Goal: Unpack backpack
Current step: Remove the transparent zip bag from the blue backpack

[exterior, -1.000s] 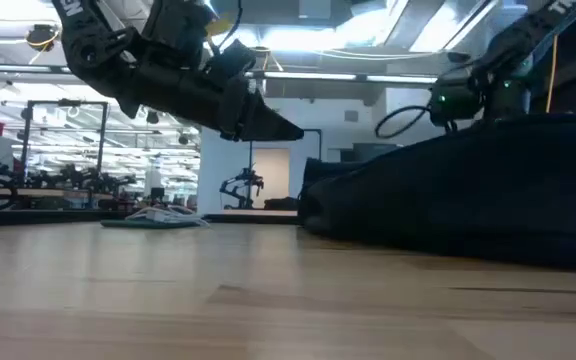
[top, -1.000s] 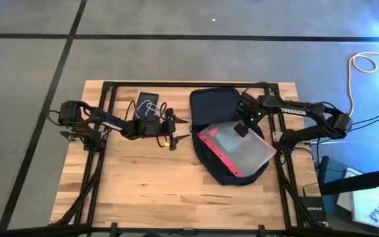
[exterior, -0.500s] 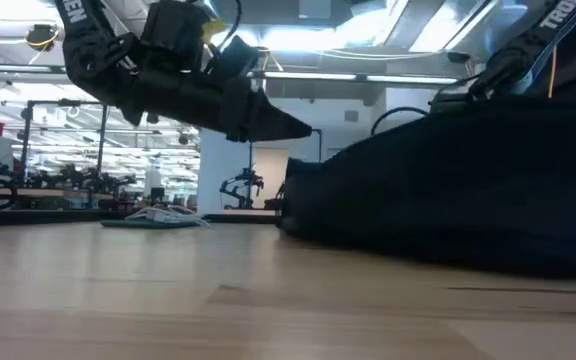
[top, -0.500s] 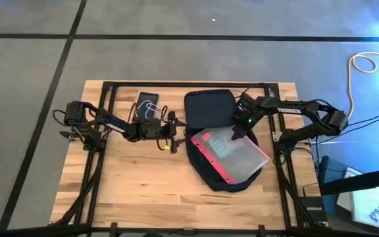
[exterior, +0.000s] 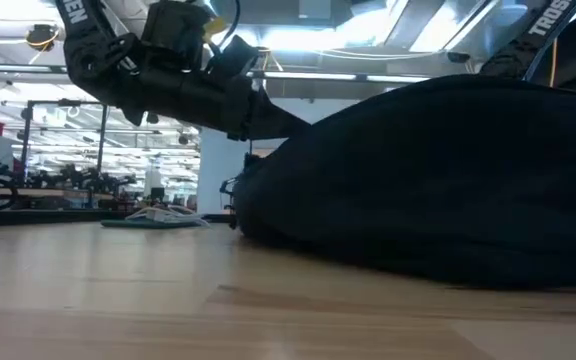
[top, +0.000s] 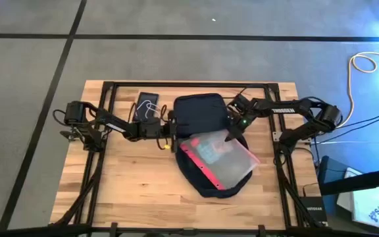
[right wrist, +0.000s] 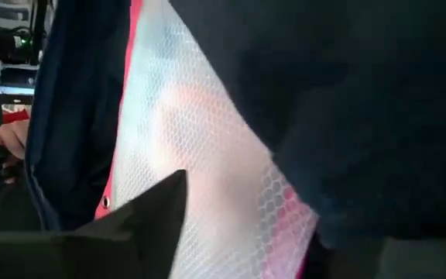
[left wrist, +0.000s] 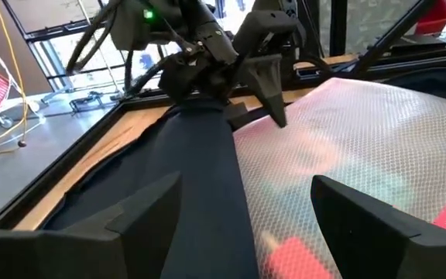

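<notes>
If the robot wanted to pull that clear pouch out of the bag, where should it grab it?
Probably the pouch's red-edged corner nearest the table's front. It lies flat atop the backpack, exposed and thin, so fingers could pinch it from that side.

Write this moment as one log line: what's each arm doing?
left tool: open, at backpack edge | right tool: on mesh pouch lying on backpack, grip unclear | phone: on table

The backpack (top: pixel 199 113) is dark navy; the pouch (top: pixel 219 155) on it is clear, mesh-patterned and red-edged.
</notes>
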Action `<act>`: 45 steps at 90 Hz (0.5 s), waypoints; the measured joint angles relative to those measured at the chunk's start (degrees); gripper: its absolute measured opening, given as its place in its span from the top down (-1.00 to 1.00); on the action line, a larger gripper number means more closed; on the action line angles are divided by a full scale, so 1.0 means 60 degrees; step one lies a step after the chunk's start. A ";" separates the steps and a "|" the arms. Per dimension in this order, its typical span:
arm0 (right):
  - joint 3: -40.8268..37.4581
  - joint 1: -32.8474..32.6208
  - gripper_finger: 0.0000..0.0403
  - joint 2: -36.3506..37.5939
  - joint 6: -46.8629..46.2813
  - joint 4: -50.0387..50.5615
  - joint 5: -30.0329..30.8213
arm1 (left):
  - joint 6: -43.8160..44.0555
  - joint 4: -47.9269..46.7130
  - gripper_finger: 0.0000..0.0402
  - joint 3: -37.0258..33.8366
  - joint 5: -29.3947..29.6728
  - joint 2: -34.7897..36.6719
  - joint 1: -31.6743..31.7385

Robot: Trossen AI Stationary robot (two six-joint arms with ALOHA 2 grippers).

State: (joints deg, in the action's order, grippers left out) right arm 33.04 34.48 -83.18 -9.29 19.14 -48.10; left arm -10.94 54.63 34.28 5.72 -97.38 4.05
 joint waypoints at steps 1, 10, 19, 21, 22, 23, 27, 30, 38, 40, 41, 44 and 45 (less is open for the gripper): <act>0.0000 0.0000 0.03 0.0000 0.0071 -0.0030 -0.0022 | 0.0000 -0.0002 -0.36 0.0000 0.0000 0.0000 0.0000; 0.0000 0.0007 0.40 0.0000 0.0452 -0.0316 -0.0370 | -0.0004 -0.0001 -0.36 0.0000 -0.0002 0.0000 -0.0004; 0.0000 0.0007 0.81 0.0000 0.0633 -0.0592 -0.0606 | 0.0000 0.0004 -0.36 0.0000 0.0000 0.0000 -0.0007; 0.0000 0.0007 0.88 0.0000 0.0634 -0.0688 -0.0635 | -0.0002 0.0006 -0.36 0.0000 0.0000 0.0000 -0.0017; 0.0000 0.0007 0.90 0.0000 0.0636 -0.0747 -0.0646 | -0.0004 0.0010 -0.36 0.0000 0.0000 0.0000 -0.0022; 0.0000 0.0007 0.92 0.0000 0.0634 -0.0805 -0.0652 | -0.0004 0.0018 -0.36 0.0000 0.0000 0.0000 -0.0032; 0.0003 0.0007 0.95 0.0018 0.0622 -0.1004 -0.0666 | -0.0045 0.0067 -0.36 0.0000 0.0000 0.0000 -0.0058; 0.0028 0.0007 0.96 0.0058 0.0634 -0.1027 -0.0666 | -0.0101 0.0108 -0.36 0.0000 0.0000 0.0000 -0.0084; 0.0184 0.0007 0.99 0.0205 0.0989 -0.1061 -0.0701 | -0.0239 0.0231 -0.36 0.0000 -0.0006 0.0000 -0.0128; 0.0189 0.0007 0.99 0.0281 0.1133 -0.1113 -0.0771 | -0.0244 0.0265 -0.36 0.0000 -0.0007 0.0000 -0.0140; 0.0189 0.0007 0.99 0.0327 0.1144 -0.1164 -0.0801 | -0.0244 0.0273 -0.36 0.0000 -0.0007 0.0000 -0.0142; 0.0189 0.0007 1.00 0.0457 0.1154 -0.1412 -0.0890 | -0.0244 0.0306 -0.36 0.0000 -0.0002 0.0000 -0.0151; 0.0189 0.0007 1.00 0.0502 0.1134 -0.1529 -0.0919 | -0.0244 0.0313 -0.36 0.0000 0.0000 0.0000 -0.0160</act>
State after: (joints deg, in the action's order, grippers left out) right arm 34.17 34.52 -80.17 -2.49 9.97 -53.61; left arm -12.40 56.51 34.28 5.71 -97.38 3.10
